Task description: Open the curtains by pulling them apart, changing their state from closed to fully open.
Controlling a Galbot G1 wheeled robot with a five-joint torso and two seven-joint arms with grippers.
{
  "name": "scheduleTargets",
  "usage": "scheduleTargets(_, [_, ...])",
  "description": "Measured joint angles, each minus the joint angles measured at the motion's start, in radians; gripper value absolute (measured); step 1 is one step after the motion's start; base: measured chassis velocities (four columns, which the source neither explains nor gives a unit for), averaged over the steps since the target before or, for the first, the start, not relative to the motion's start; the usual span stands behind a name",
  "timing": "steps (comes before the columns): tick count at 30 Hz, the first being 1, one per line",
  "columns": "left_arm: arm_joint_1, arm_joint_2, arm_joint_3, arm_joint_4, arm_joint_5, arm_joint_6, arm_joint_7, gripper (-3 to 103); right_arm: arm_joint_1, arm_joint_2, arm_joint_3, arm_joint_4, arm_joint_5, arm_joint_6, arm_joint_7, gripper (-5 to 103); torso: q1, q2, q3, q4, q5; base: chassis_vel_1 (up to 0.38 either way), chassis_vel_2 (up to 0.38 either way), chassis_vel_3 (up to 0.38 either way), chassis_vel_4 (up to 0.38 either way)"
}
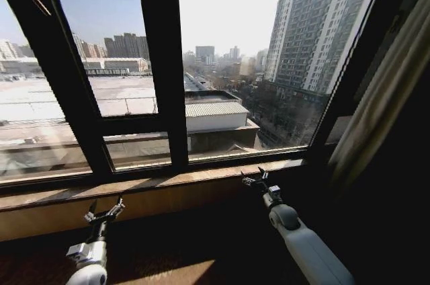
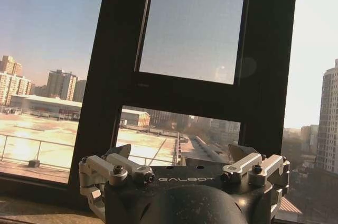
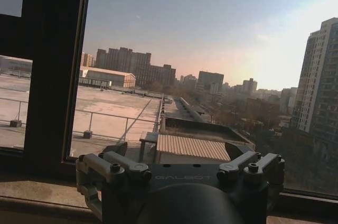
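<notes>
Two grippers are low in the head view, both pointing toward the window. The left gripper [image 1: 104,212] sits at the lower left on its pale arm, its two fingers spread apart with nothing between them. The right gripper [image 1: 254,177] is farther forward, just below the sill [image 1: 201,179], and its two fingers are also spread and hold nothing. In each wrist view the gripper body fills the lower part, with finger tips apart on either side: the left one [image 2: 182,152] faces the dark window post, the right one [image 3: 179,150] faces clear glass beside a post.

Beyond the grippers runs one wooden sill, lit by sun, along the foot of the window [image 1: 164,63]. The window has dark frames; two upright posts and one crossbar divide it into panes in the head view.

One curtain [image 1: 379,90] is visible, a pale pleated panel gathered at the far right edge of the window, well apart from both grippers and touched by neither. The glass across the middle and left is uncovered.

Outside, past the glass, lie flat rooftops, one tall tower block [image 1: 322,26] on the right and a far skyline.
</notes>
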Motion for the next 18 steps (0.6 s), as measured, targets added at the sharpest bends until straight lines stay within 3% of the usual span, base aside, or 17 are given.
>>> scheduleTargets(6, [0.0,0.0,0.0,0.0,0.0,0.0,0.0,100,0.0,0.0,0.0,0.0,0.0,0.0,0.0,100,0.0,0.0,0.0,-0.0002,0.001,0.234,-0.353,-0.254,0.361])
scheduleTargets(10, [0.0,0.0,0.0,0.0,0.0,0.0,0.0,100,0.0,0.0,0.0,0.0,0.0,0.0,0.0,100,0.001,0.0,0.0,0.0002,-0.0005,0.307,-0.319,-0.31,0.338])
scheduleTargets(16, [0.0,0.0,0.0,0.0,0.0,0.0,0.0,100,0.0,0.0,0.0,0.0,0.0,0.0,0.0,100,0.001,0.0,0.0,-0.0001,-0.0002,0.384,-0.343,-0.403,0.338])
scheduleTargets(18, [0.0,0.0,-0.001,0.0,0.0,0.0,0.0,100,0.0,0.0,0.0,0.0,0.0,0.0,0.0,100,-0.001,0.0,0.0,0.0002,0.0016,0.341,-0.331,-0.314,0.332])
